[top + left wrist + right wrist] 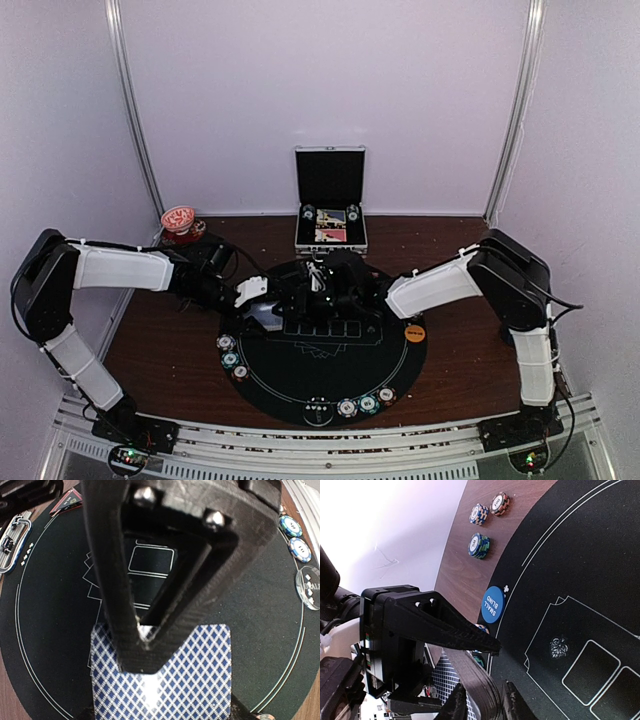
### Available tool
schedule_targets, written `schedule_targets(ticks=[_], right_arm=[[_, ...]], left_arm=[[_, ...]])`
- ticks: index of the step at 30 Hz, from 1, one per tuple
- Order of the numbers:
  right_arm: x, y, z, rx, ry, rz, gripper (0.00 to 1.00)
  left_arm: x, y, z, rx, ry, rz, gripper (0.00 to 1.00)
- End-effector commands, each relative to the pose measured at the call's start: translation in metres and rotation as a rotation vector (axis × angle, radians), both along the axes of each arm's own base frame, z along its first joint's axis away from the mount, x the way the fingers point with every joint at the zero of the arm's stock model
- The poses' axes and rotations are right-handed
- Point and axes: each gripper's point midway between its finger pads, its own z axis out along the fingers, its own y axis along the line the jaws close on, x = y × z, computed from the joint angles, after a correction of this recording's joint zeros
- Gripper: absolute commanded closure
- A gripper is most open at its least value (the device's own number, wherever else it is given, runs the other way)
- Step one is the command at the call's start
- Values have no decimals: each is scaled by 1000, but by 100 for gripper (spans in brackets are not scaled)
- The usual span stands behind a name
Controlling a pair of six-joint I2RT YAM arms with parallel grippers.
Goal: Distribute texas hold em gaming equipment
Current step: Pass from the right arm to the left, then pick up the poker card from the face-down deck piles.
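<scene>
Overhead, six chip stacks (367, 403) around mat (300, 375)

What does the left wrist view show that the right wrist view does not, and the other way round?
Only the left wrist view: a clear disc and two blue-and-white chips near the rim of the black mat. Only the right wrist view: a blue disc reading SMALL BLIND and chip stacks beside the mat. Both: that mat and the cards with blue diamond backs.
</scene>
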Motion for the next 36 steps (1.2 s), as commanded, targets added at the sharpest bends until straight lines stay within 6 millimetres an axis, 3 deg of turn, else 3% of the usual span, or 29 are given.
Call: schedule_targets(ticks=[1,3,5,8,11,15,25,29,36], right_arm=[[11,-17,4,-58,-39,-54,77],[13,-20,1,-74,-41,-62,77],[13,-19,1,-64,-42,-54,69],[5,-8,8,11,-18,3,55],[1,2,17,82,1,37,51],[0,10,18,112,8,48,50],[-4,26,-3,53,13,68,49],[1,18,-16,-25,-6,37,50],[13,-11,-31,-117,-13,-38,61]], left_arm=[[5,-4,6,-43,-16,-5,40],[5,-3,7,-44,-18,-3,40],[5,-4,8,-48,-17,-7,40],[3,-4,8,-52,-13,-11,40],[2,-4,8,-56,-10,-17,40],[2,-4,8,-55,-7,-18,40],[1,-5,11,-66,-8,-25,40],[0,-4,11,-65,-5,-26,40],[0,-4,11,-67,-4,-26,40]])
